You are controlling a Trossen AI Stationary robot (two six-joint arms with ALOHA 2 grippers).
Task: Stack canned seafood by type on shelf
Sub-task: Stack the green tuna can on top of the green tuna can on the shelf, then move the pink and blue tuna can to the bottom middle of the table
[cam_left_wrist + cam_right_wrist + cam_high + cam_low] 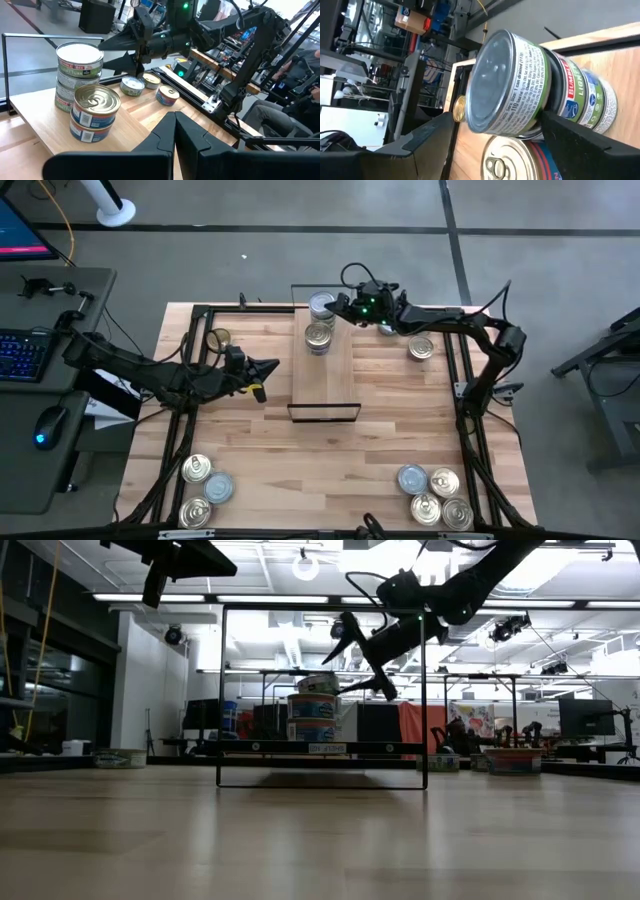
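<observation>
The shelf (325,385) lies mid-table, with two stacks of canned seafood at its far end. The silver-topped stack (322,306) is four tins high, and its top tin (510,85) sits a little askew. Just nearer stands a gold-topped stack (319,336) of two tins. My right gripper (342,308) is open at the silver stack's right side, reaching in from the right. One finger (112,44) is at the height of the top tin's lid and the other (117,64) is lower. My left gripper (272,367) waits shut above the table, left of the shelf. My right gripper has its open fingers on either side of the top silver tin's right edge (540,100), coming nearly level from the table's right. Whether either finger touches the tin, I cannot tell.
Loose tins lie right of the shelf (421,348) and one gold tin at the far left (218,338). More tins are grouped at the near left (205,485) and near right (435,495) corners. Black frame rails run along the table's sides.
</observation>
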